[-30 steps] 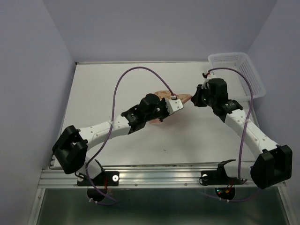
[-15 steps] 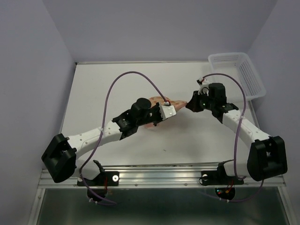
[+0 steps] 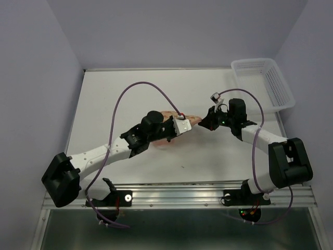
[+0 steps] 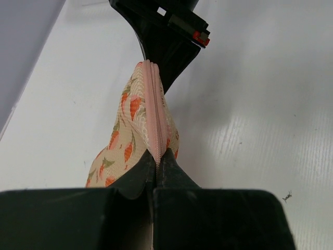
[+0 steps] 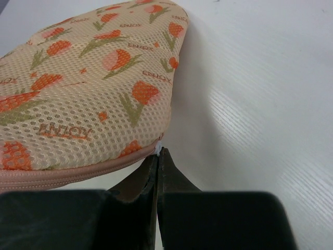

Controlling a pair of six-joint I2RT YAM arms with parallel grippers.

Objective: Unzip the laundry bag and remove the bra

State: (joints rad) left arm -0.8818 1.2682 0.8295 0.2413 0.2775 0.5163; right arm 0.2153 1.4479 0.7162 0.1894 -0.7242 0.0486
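The laundry bag [image 3: 193, 120], cream-peach with orange print, lies mid-table, mostly covered by my left gripper [image 3: 190, 124]. In the left wrist view the left gripper [image 4: 156, 157] is shut on the pink zip edging of the bag [image 4: 130, 122], which stands up on edge. My right gripper [image 3: 204, 124] meets the bag's right end. In the right wrist view the right gripper [image 5: 158, 152] is shut on a small white tab at the zip end of the bag [image 5: 88, 88]. The zip looks closed. The bra is hidden.
A white plastic lattice basket [image 3: 266, 83] stands at the far right corner. Purple cables [image 3: 140, 88] loop above both arms. The right gripper's black body [image 4: 158, 36] fills the top of the left wrist view. The table [image 3: 130, 104] has walls on three sides.
Both grippers have moved left and toward the near edge, carrying the bag with them. The right arm has folded lower and the left arm has drawn back.
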